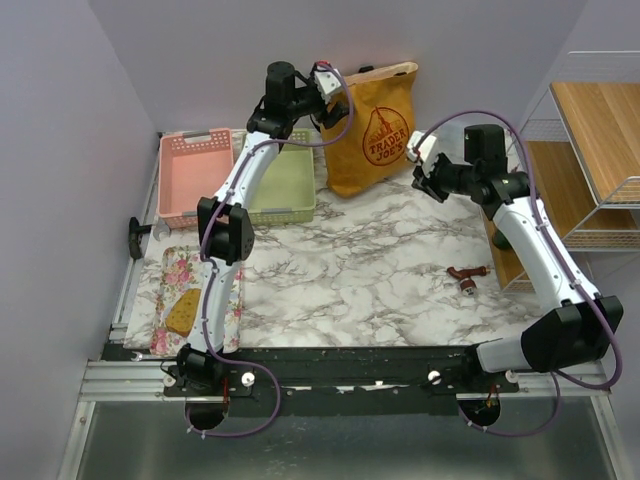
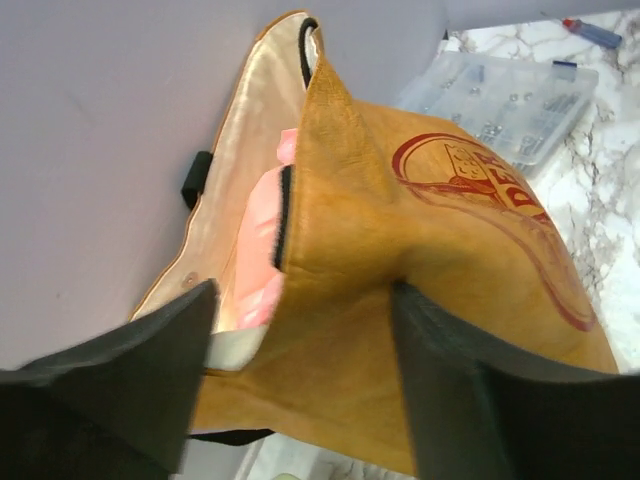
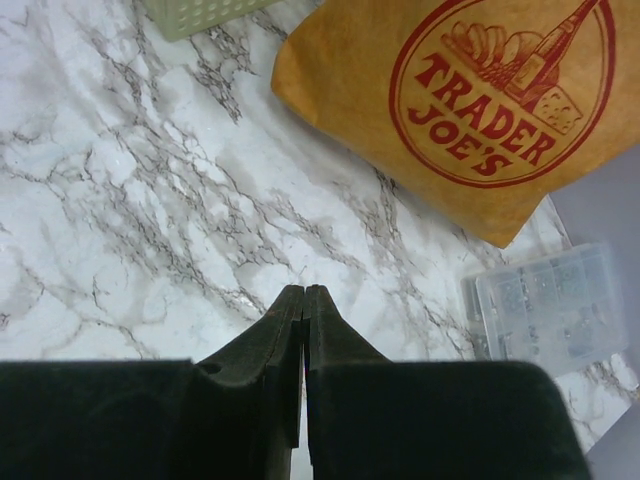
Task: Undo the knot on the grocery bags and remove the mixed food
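Left end effector (image 2: 302,292): positioned high at the far side of the desk (image 1: 370,270). Its two fingers (image 2: 150,380) are spread wide, and the near wall of the tote's mouth is seen between them. Whether the fabric is touched cannot be told.

Yellow tote (image 1: 378,125): stood upright against the back wall, directly below and in front of the left end effector. Its red round logo is turned toward the arms and its mouth is open. It lies near the right end effector but is not touched by it.

Pink bag (image 2: 262,240): lodged inside the yellow tote. It is seen through the mouth, just beyond the left end effector's left finger and beside a black strap (image 2: 284,215) on the rim.

Right end effector (image 3: 303,292): poised above the marble surface, fingers pressed together with nothing between them.

Clear compartment box (image 3: 555,310): laid on the desk beside the tote's lower corner, ahead of the right end effector.

Pink basket (image 1: 197,175) and green basket (image 1: 285,185): set side by side, to the left of and below the left end effector.

Floral tray (image 1: 165,290): placed near the left arm's base, well behind the left end effector. A browned bread slice (image 1: 183,312) is carried on it.

Red-handled tool (image 1: 466,275): laid on the desk behind the right end effector, just left of the right arm.
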`<state>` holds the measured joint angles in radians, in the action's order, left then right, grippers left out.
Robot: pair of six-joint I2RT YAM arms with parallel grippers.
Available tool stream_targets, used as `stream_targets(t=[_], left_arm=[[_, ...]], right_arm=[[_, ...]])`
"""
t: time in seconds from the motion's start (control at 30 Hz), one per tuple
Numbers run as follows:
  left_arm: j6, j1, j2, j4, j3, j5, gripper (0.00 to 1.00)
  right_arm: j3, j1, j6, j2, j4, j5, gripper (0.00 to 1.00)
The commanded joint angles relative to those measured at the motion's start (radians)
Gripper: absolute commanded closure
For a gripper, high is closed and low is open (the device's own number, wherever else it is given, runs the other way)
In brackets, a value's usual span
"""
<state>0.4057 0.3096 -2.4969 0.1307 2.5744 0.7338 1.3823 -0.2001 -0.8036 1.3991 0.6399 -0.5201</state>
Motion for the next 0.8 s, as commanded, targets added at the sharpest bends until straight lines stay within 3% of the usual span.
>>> stream_targets(t=[0.0,0.1,0.17,0.3,0.47,0.63,0.77], left_arm=[[0.04,0.052,0.056,0.094,-0.025,0.09,0.56],[0.018,0.075,0.169,0.061,-0.147,0.095,0.99],[0.059,0.108,0.25,0.065,-0.22,0.099,1.0],[0.119,0.182,0.4,0.083,-0.351,0.174,1.0],[0.436,0.295,0.664,0.151,-0.721,0.209,1.0],[0.803,0.374,0.86,0.361,-1.022,0.188,1.0],[0.902,0.434,1.015,0.38,-1.22,0.154,1.0]], right_arm=[[0.017,0.002,0.099,-0.032,0.007,0.057,0.86],[0.07,0.003,0.232,-0.023,-0.019,0.089,0.65],[0.118,0.002,0.346,-0.011,-0.043,0.117,0.45],[0.268,0.005,0.575,0.017,-0.052,0.189,0.28],[0.405,0.018,0.764,0.016,-0.064,0.279,0.19],[0.425,0.018,0.672,0.056,-0.039,0.343,0.16],[0.451,0.018,0.614,0.128,0.015,0.281,0.16]])
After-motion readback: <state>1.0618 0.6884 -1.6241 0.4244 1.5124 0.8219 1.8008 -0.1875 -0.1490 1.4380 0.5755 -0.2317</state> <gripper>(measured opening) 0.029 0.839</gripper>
